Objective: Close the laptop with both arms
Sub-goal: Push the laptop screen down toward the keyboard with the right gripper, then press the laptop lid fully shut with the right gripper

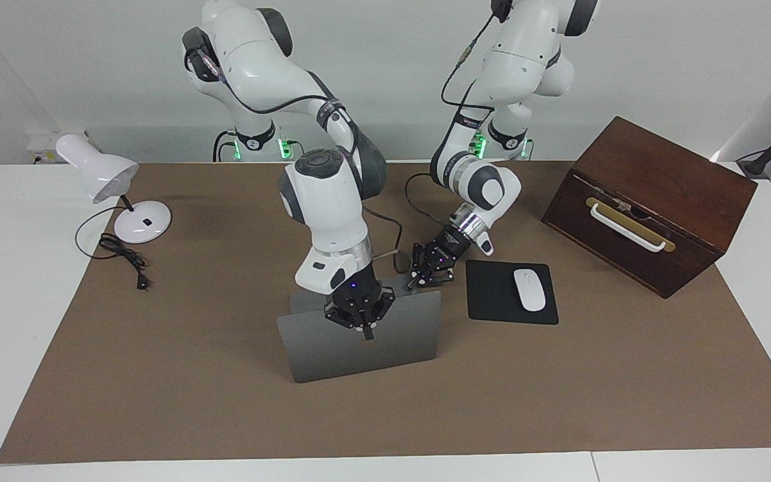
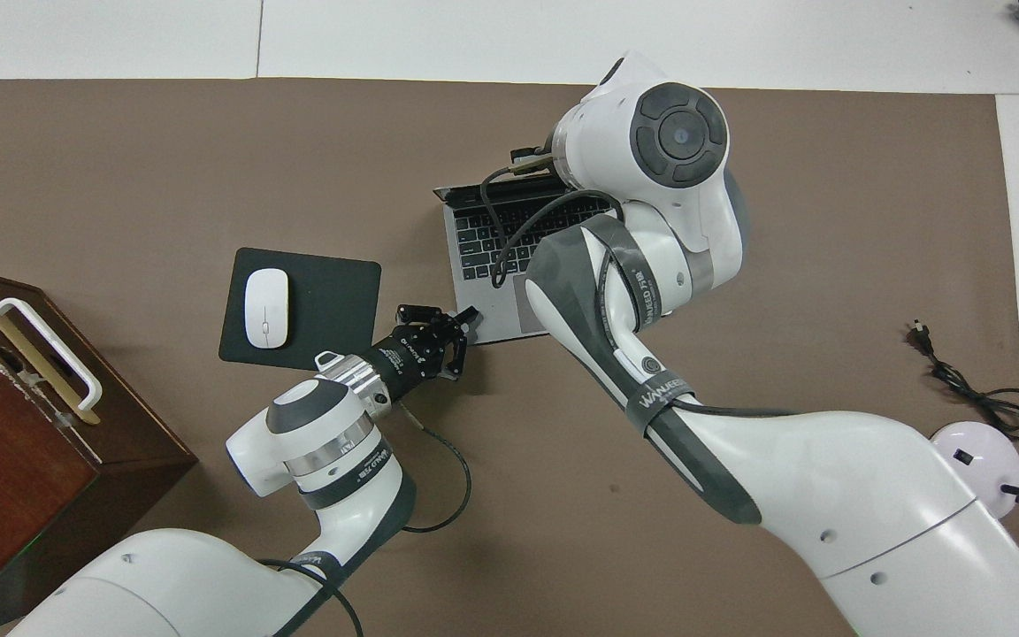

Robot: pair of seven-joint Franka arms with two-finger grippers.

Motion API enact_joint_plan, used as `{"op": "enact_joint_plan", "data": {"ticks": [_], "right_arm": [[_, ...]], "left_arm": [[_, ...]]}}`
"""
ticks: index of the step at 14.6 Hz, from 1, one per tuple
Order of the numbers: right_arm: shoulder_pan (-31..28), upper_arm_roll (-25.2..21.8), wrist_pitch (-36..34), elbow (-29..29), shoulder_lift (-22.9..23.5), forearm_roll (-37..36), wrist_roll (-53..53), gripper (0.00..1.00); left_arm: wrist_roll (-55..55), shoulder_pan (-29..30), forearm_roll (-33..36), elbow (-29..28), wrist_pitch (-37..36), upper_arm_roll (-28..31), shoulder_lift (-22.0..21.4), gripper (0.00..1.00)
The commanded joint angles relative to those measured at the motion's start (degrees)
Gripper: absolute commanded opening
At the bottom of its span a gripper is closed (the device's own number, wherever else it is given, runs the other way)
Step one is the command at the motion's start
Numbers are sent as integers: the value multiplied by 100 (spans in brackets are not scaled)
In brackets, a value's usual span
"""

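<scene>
From the facing view, the right gripper is seen with fingertips pinched together, pressed against the raised lid of the thin silver-grey metal laptop, its white arm bent steeply down over the top edge. The left gripper, fingers clenched and holding nothing, is set at the laptop's base corner beside the black square mousepad.

From overhead, the laptop is shown part-open mid-table, keyboard exposed. The left gripper is found touching its near corner; the right gripper is partly hidden beneath its own wrist.
</scene>
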Motion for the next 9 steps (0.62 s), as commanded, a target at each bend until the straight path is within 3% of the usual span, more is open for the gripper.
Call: {"op": "enact_joint_plan", "data": {"ticks": [1, 9], "right_arm": [[-26, 36, -36, -352, -217, 122, 127, 0], [-17, 36, -326, -413, -261, 280, 232, 0]], "left_arm": [[122, -138, -133, 92, 103, 19, 243, 0], [140, -121, -133, 75, 85, 19, 243, 0]]}}
